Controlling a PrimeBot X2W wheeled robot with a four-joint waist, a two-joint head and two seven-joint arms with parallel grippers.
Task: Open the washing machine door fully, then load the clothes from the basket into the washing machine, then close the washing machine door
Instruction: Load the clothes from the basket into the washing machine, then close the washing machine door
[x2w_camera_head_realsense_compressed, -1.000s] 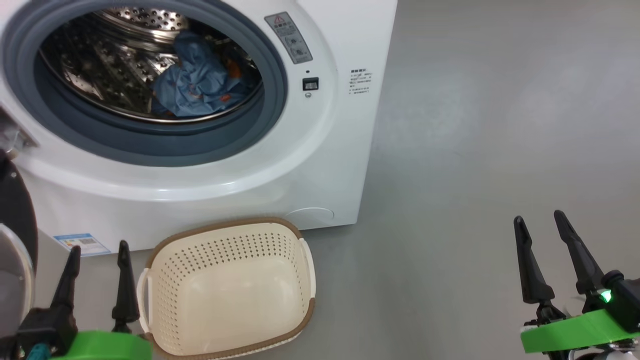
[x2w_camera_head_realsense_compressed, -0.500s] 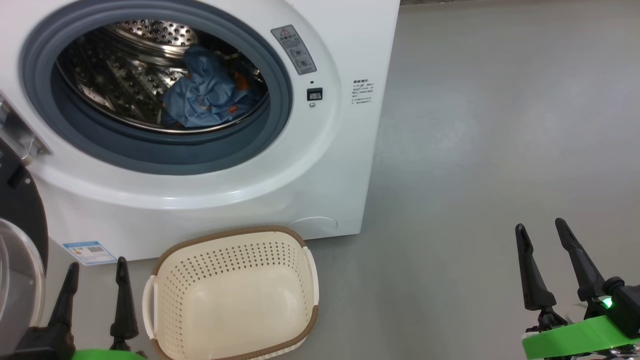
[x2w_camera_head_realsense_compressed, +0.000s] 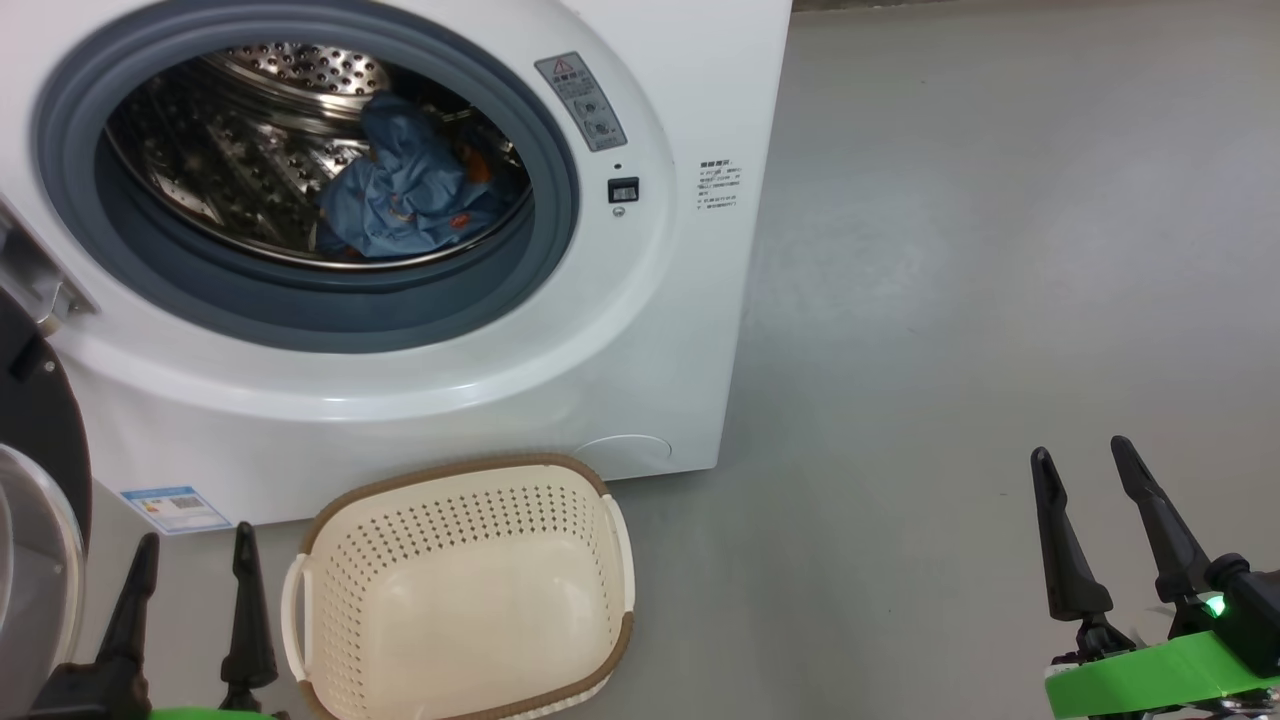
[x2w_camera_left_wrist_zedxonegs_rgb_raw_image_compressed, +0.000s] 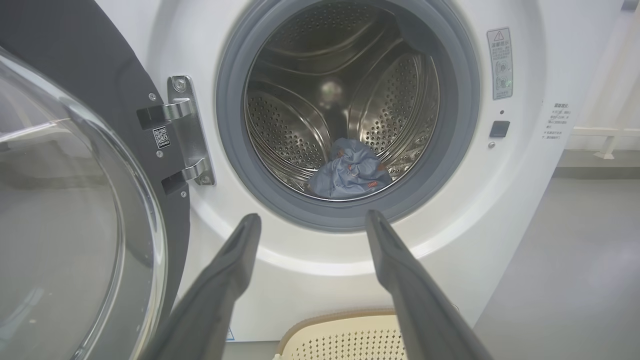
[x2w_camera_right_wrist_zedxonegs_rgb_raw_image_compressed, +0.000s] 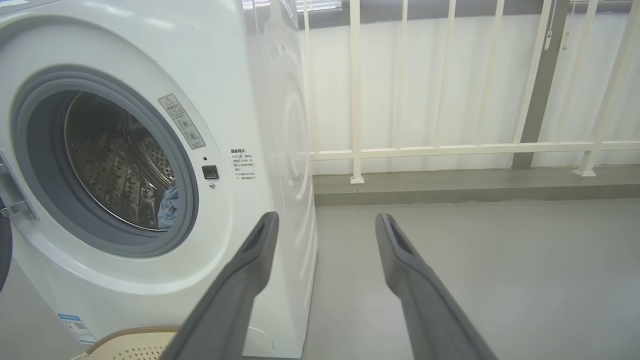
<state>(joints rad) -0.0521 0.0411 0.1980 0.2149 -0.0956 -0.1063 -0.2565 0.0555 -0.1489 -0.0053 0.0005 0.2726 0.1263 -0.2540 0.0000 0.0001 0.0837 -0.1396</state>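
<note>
Right now both my claws are empty in front of the washing machine (x2w_camera_head_realsense_compressed: 640, 330). My left gripper (x2w_camera_head_realsense_compressed: 195, 535) has its two dark fingers spread wide with nothing between them. It sits low before the machine's lower left corner, just beside the basket (x2w_camera_head_realsense_compressed: 450, 515). My right gripper (x2w_camera_head_realsense_compressed: 1080, 450) is spread just as wide and holds nothing, well off to the machine's right over the grey floor (x2w_camera_head_realsense_compressed: 950, 300).

The washing machine door (x2w_camera_left_wrist_zedxonegs_rgb_raw_image_compressed: 75, 200) stands swung open at the machine's left, its black ring and clear glass bowl hung on a metal hinge (x2w_camera_left_wrist_zedxonegs_rgb_raw_image_compressed: 185, 130) beside the opening. The clothes (x2w_camera_head_realsense_compressed: 400, 200) lie inside the machine, a crumpled light-blue bundle with small orange marks at the bottom of the steel drum (x2w_camera_left_wrist_zedxonegs_rgb_raw_image_compressed: 310, 100), behind the grey-blue gasket (x2w_camera_head_realsense_compressed: 330, 310).

The basket stands on the floor close before the foot of the machine, below the opening, its cream bottom bare. A small blue label (x2w_camera_head_realsense_compressed: 170, 508) sticks to the machine's lower left front, above my left fingertips. Beyond the machine's right side runs a white railing (x2w_camera_right_wrist_zedxonegs_rgb_raw_image_compressed: 450, 149).
</note>
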